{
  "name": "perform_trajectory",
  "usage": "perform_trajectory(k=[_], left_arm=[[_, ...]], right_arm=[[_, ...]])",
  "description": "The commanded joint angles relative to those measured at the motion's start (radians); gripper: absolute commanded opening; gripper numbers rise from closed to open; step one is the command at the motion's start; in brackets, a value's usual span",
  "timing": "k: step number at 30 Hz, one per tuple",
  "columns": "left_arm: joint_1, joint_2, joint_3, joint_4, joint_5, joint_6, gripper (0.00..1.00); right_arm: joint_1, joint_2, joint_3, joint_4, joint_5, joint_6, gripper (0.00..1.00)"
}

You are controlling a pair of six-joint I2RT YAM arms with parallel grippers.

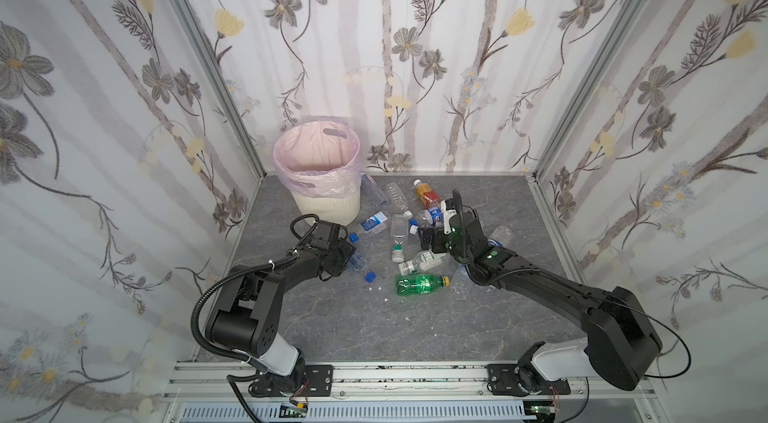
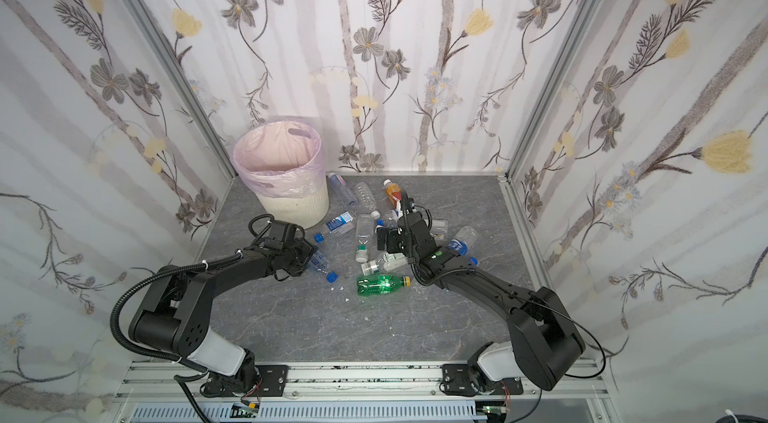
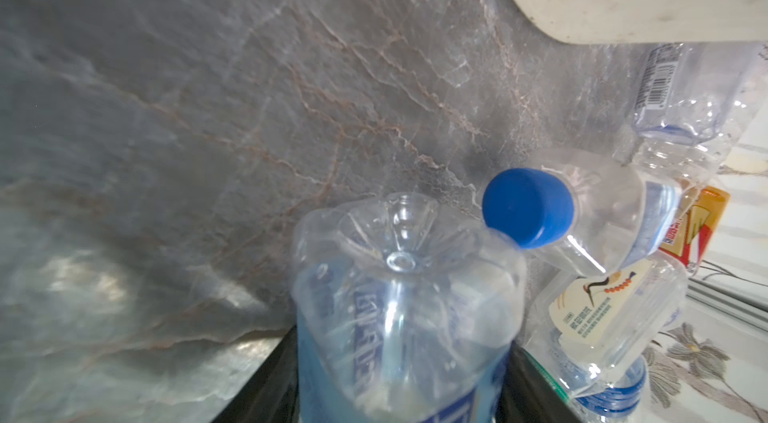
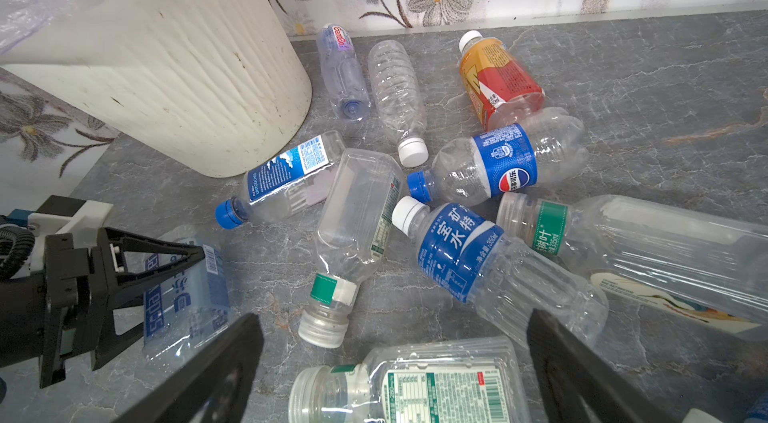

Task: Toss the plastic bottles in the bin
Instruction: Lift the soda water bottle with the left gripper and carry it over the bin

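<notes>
Grey marbled tabletop (image 1: 415,329) is carrying everything. Cream ribbed bin (image 1: 332,207) is standing upright toward the far left corner. Clear bottles (image 4: 357,225) are lying on their sides in a loose cluster just beside the bin, several touching or overlapping. Orange-red bottle (image 1: 426,193) is lying at the cluster's far edge, green bottle (image 1: 419,284) at its near edge. Small white scraps (image 1: 379,288) are sitting near the green bottle.

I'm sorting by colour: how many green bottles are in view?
1. The green bottle lies on its side on the table, at the near edge of the scattered bottles. Another could be hidden from view.
</notes>
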Motion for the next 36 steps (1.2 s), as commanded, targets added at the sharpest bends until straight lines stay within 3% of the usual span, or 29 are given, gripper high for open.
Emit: perform_trajectory(k=[1, 7, 18, 36], left_arm=[[0.000, -0.011, 0.007, -0.232, -0.104, 0.090, 0.53], [0.000, -0.043, 0.016, -0.248, -0.129, 0.124, 0.44], [-0.006, -0.204, 0.082, -0.279, -0.180, 0.185, 0.41], [-0.034, -0.349, 0.403, -0.341, -0.255, 0.267, 0.39]], right_arm=[[0.001, -0.017, -0.015, 0.049, 0.015, -0.009, 1.00], [0.000, -0.023, -0.022, 0.047, 0.019, -0.019, 1.00], [0.006, -0.022, 0.031, 0.040, -0.010, -0.017, 1.00], [0.152, 0.002, 0.221, 0.067, -0.044, -0.110, 1.00]])
